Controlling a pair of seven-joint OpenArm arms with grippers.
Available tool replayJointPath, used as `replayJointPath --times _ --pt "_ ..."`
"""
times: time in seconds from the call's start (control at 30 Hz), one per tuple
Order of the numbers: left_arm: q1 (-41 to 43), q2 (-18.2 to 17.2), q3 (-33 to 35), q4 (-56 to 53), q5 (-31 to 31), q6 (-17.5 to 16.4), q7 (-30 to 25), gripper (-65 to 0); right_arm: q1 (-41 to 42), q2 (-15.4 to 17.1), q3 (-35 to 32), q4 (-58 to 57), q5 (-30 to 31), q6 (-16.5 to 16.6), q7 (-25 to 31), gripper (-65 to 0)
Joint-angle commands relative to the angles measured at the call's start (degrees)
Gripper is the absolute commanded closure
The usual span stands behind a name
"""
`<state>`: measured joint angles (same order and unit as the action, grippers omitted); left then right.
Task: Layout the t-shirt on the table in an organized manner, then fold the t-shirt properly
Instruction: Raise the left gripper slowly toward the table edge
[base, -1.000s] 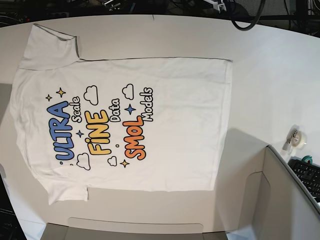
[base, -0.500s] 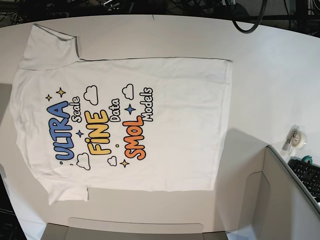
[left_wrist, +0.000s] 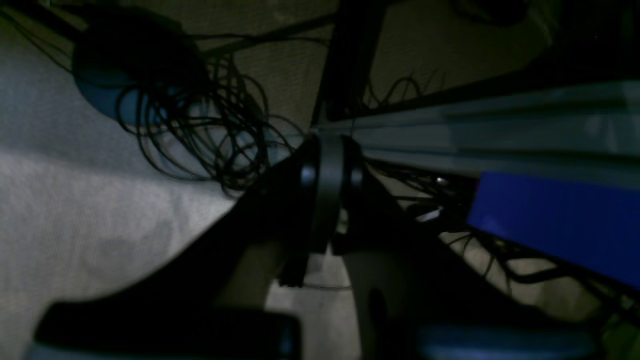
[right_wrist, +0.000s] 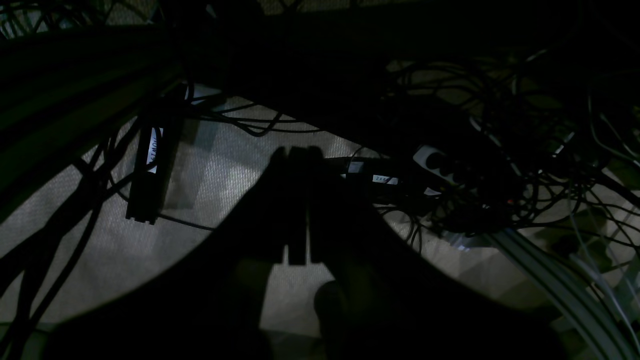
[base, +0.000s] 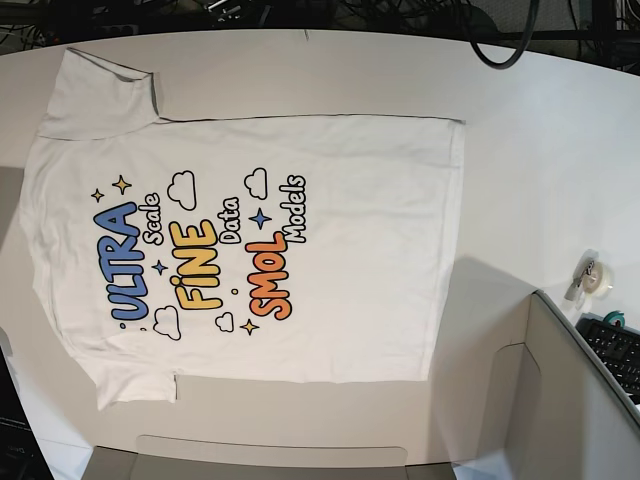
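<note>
- Two grippers, both pulled off the work: your left gripper (left_wrist: 325, 200) has its jaws pressed together on nothing, with only cables and a blue panel (left_wrist: 555, 220) beyond it, and your right gripper (right_wrist: 297, 200) looks just as tightly closed and empty above a tangle of floor cables (right_wrist: 475, 190).
- Nearest the base camera, the grey panel (base: 560, 400) and keyboard (base: 615, 355) sit at the table's corner, clear of the cloth.
- Next, the t-shirt (base: 330, 250) lies flat and print-up on the table (base: 540, 150), hem toward the panel, collar end at the view's left.
- Farthest, one sleeve (base: 100, 95) is spread near the table's back edge.
- You can judge the layout done; folding has not begun, so neither arm needs to hold anything.
</note>
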<state>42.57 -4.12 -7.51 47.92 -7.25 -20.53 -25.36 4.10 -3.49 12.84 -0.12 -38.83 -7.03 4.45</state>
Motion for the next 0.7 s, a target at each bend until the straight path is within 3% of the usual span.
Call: replayJointPath --times 0.0,0.23,0.67 --pt "2.1 -0.2 0.1 2.2 -0.3 -0.3 -1.2 0.0 0.1 0.0 0.0 0.1 0.0 -0.1 0.3 0.0" --pt "9.7 -0.2 0.0 13.3 -0.4 -0.3 -1.1 0.0 0.1 -0.3 0.0 0.1 0.0 -0.1 0.5 0.0" --pt "18.0 -0.2 0.2 21.3 -0.4 -0.3 -1.3 0.0 0.1 -0.1 0.0 0.1 0.0 -0.1 0.4 0.0"
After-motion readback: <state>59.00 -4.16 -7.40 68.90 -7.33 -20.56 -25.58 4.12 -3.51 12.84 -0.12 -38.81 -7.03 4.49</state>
